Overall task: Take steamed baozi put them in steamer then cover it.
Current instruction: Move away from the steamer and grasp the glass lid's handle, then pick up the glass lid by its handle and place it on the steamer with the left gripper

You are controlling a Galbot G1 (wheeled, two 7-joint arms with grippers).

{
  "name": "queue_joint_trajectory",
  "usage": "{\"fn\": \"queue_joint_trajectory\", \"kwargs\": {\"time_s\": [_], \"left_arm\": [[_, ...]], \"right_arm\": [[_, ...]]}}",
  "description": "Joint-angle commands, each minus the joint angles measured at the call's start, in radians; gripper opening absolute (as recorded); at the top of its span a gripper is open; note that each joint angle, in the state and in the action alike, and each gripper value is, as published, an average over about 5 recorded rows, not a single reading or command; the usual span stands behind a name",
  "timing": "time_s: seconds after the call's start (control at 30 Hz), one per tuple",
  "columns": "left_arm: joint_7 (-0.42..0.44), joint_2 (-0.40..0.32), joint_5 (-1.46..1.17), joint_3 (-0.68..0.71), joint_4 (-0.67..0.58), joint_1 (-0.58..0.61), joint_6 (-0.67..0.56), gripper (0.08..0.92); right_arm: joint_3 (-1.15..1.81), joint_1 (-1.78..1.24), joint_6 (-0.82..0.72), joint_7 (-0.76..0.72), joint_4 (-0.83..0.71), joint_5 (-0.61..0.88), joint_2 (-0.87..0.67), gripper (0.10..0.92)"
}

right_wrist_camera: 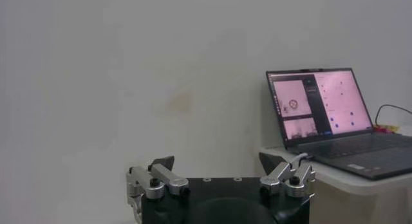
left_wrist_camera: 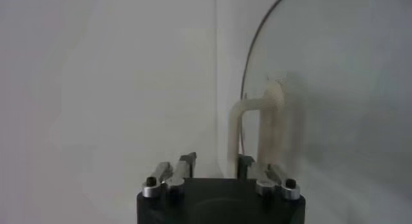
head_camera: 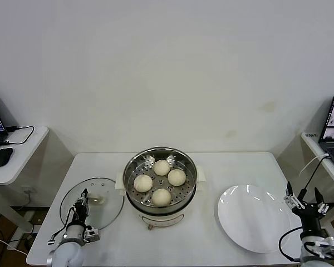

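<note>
The steamer (head_camera: pixel 131 173) stands mid-table, and several cream-white baozi (head_camera: pixel 161 167) lie on its perforated tray. Left of it, flat on the table, is the glass cover (head_camera: pixel 107 210). In the left wrist view the cover (left_wrist_camera: pixel 335 77) fills one side, its cream handle (left_wrist_camera: pixel 270 132) standing up. My left gripper (head_camera: pixel 82 202) is just over the cover. Its jaws are drawn in narrow at one end of the handle (left_wrist_camera: pixel 215 161). My right gripper (head_camera: pixel 305 199) hangs open past the table's right edge, nothing between its fingers (right_wrist_camera: pixel 215 162).
A bare white plate (head_camera: pixel 255 218) lies on the table's right part. A side table at the far right carries a laptop (right_wrist_camera: pixel 322 106). Another side table (head_camera: pixel 22 161) at the far left holds a mouse and cables. A wall runs behind.
</note>
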Motion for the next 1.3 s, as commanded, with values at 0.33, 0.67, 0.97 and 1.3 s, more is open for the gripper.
{"fn": "queue_joint_trajectory", "kwargs": {"time_s": [0.33,0.67,0.97,1.3], "left_arm": [[-0.006,-0.01,-0.141,-0.051,-0.253,0.118,0.029,0.131],[-0.003,0.005,0.012,-0.046,-0.401,0.169,0.301,0.131],[0.089,0.055,0.05,-0.092,-0.42,0.142,0.331,0.131],[0.296,0.042,0.082,-0.067,-0.625,0.109,0.398,0.131]], "right_arm": [[0.003,0.024,-0.002,-0.002,-0.005,0.015,-0.003,0.823],[-0.001,0.05,-0.015,-0.002,-0.001,0.023,0.0,0.823],[0.001,0.051,-0.015,-0.003,-0.005,0.028,0.004,0.823],[0.007,0.055,-0.016,-0.006,-0.012,0.024,0.009,0.823]]}}
